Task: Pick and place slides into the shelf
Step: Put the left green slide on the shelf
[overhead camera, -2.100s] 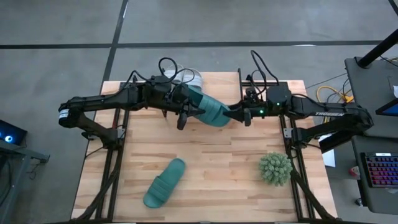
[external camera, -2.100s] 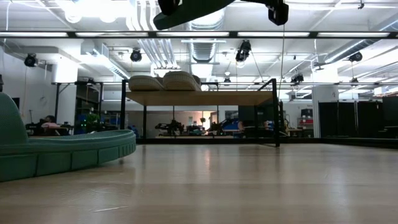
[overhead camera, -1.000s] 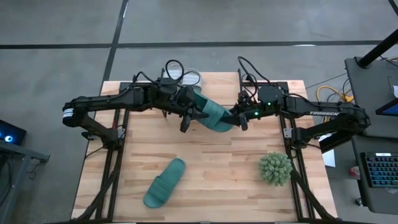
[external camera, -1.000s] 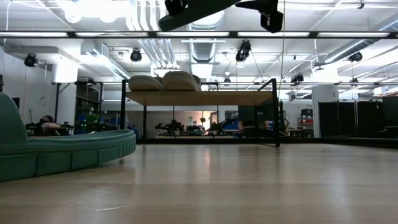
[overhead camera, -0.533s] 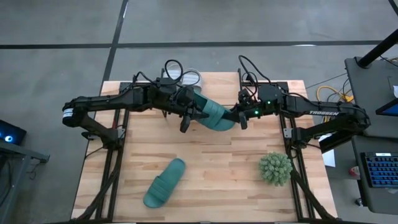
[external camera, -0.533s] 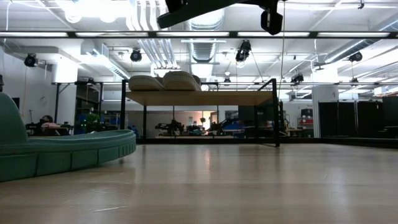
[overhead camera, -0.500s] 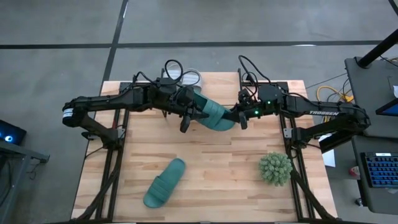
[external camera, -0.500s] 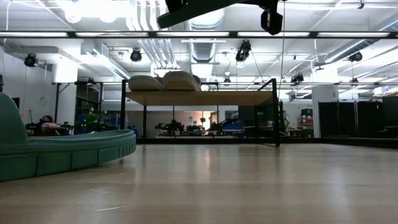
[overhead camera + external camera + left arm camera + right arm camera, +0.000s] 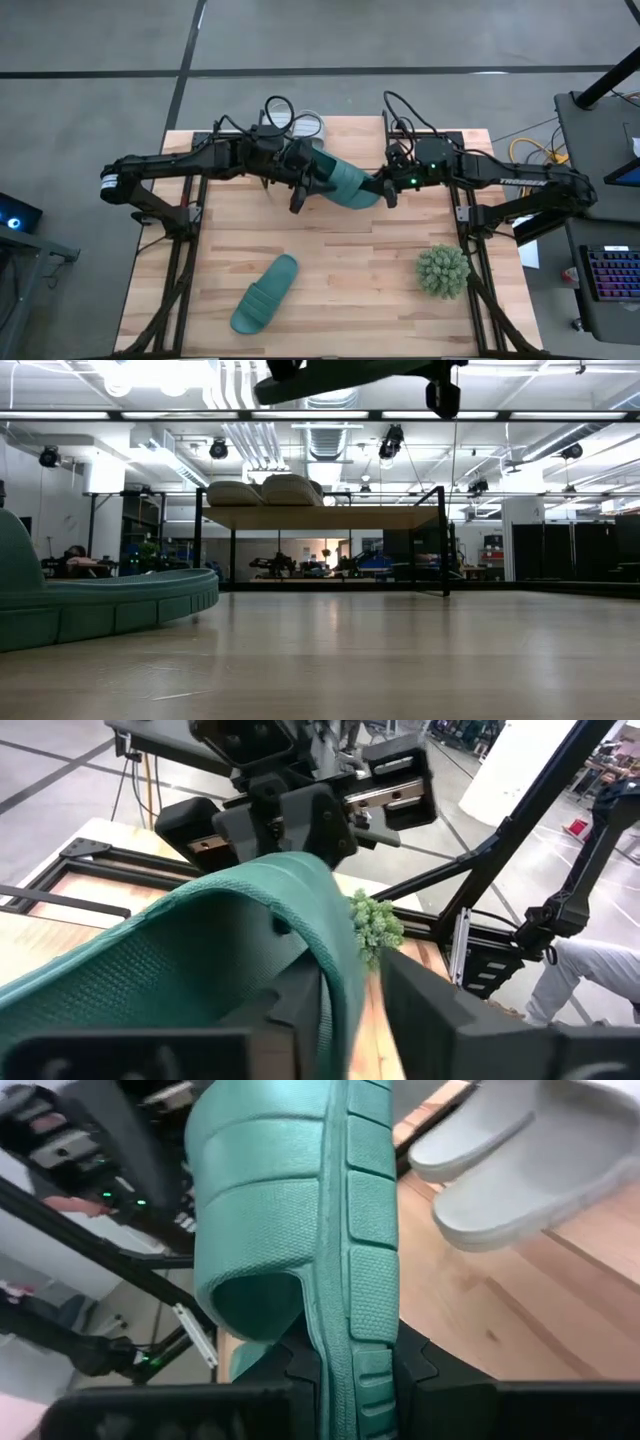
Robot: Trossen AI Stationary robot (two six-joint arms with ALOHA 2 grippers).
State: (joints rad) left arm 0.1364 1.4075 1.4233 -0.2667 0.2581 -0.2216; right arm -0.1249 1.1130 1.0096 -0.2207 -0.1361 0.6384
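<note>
A teal slide (image 9: 345,182) hangs in the air between my two grippers, above the far middle of the table; the low view shows it near the picture's top (image 9: 330,375). My right gripper (image 9: 383,190) is shut on its right end. My left gripper (image 9: 298,190) stands open at its left part, fingers either side of the raised rim. A second teal slide (image 9: 265,293) lies sole-down on the table's near left. Two pale slides (image 9: 265,491) rest on top of the shelf (image 9: 320,517), behind the arms. My left gripper has the slide's raised side rim (image 9: 335,935) between its parted fingers. One finger (image 9: 295,995) lies against the rim's inner side, and a gap shows between the rim and the other finger (image 9: 420,1000). My right gripper pinches the slide's sole edge (image 9: 360,1330) between its two fingers, at the end nearer the strap (image 9: 250,1200). The fingers come level from the table's right. The slide is lifted clear of the table, turned on its side.
A spiky green plant ball (image 9: 443,271) sits at the near right. Black frame rails run along both sides of the table (image 9: 340,250). Bare wood lies in the middle, between the second teal slide and the plant ball.
The held teal slide has tipped nearer to level in the low view, its lower end rising a little. Both arms have stayed almost in place.
</note>
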